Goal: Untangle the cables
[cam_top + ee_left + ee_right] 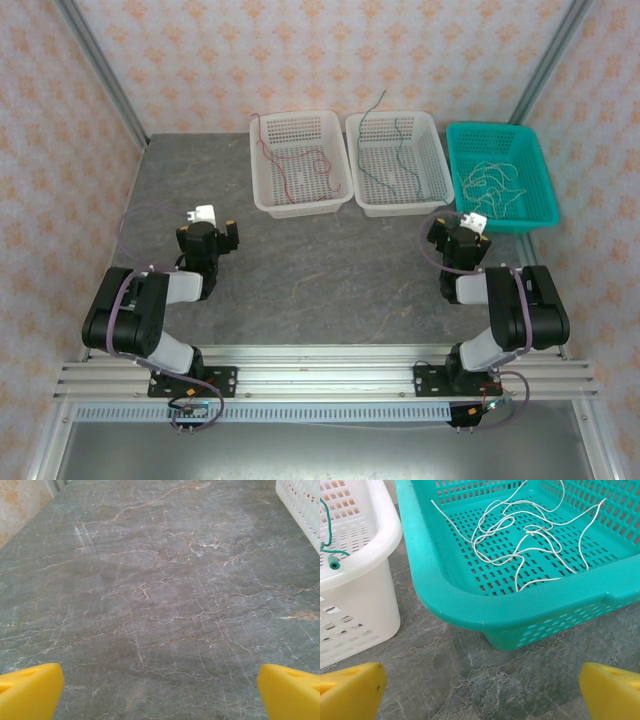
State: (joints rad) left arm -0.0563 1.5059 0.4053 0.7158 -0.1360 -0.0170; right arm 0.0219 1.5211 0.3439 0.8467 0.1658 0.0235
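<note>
green cable (400,150) near-far | red cable (318,162) looped | white cable (535,529) tangled | both jaws released

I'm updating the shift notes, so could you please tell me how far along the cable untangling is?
Done, it seems: the red cable lies in the left white basket and the green cable in the middle white basket. In hand: nothing; the left gripper and right gripper are open and empty. Left: the whitish cables in the teal basket loop over one another.
</note>
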